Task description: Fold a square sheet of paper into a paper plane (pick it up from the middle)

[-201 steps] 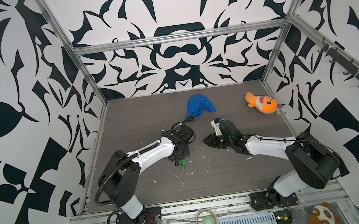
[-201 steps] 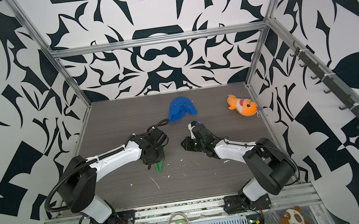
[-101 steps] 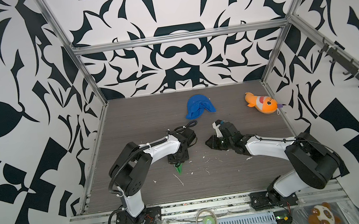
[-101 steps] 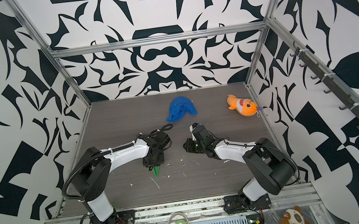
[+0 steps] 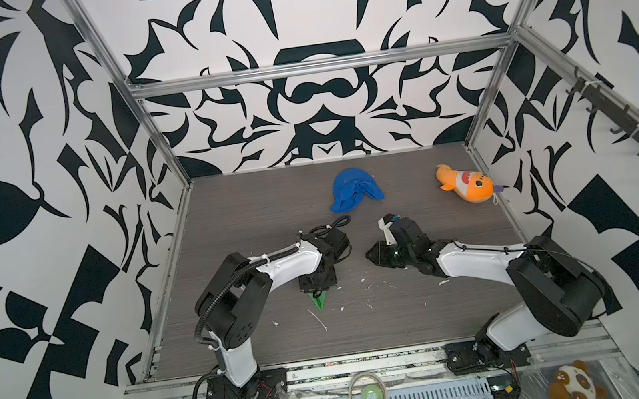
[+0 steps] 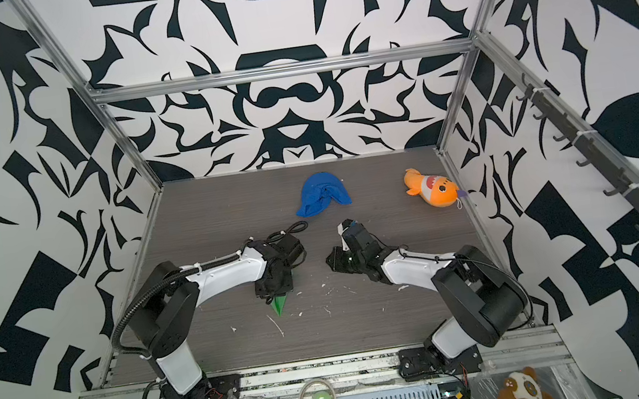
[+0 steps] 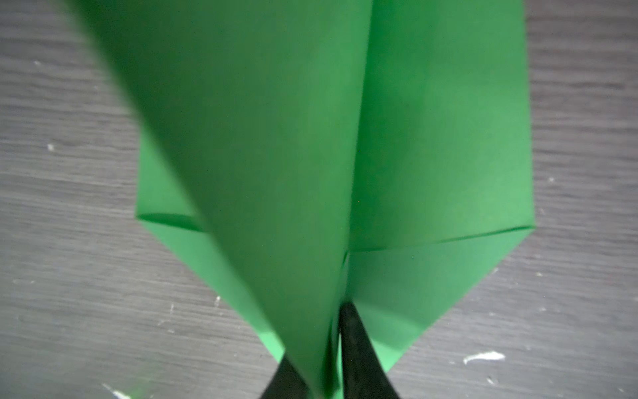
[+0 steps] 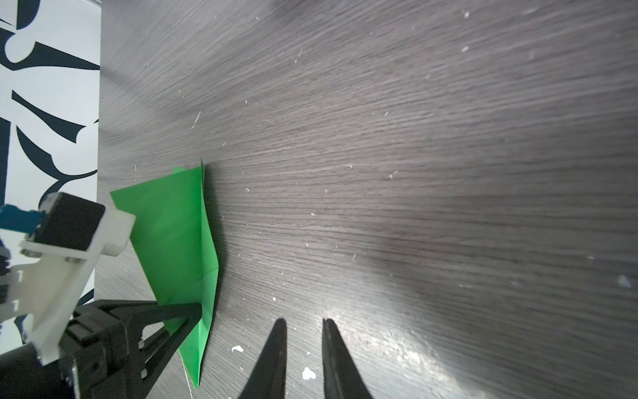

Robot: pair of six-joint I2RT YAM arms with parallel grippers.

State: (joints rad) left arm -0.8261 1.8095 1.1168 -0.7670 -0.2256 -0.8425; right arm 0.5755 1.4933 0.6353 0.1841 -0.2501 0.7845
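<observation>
Paper plane (image 5: 318, 299) is located left of centre on the table (image 5: 409, 323), directly at the left gripper (image 5: 318, 288). In both top views only the pointed green nose shows beyond the gripper body; the rest is covered. The left wrist view shows 2 dark fingertips (image 7: 359, 352) set against either side of the centre fold, with both wing panels spreading away from the camera: the left jaws are slightly parted around the fold, not clamped on it. Whether the nose rests on the table cannot be determined.

Key relation: the long axis runs from the left jaws toward the front edge of the table, nose leading. The right gripper (image 5: 371, 253) sits well apart, to the right of the plane and nearer its tail end. Its jaws stand slightly parted with nothing between them, as the right wrist view confirms. The left arm is therefore the nearer arm.

Judgement: any further crease or handover requires the right jaws to approach side-on, across the long axis.
</observation>
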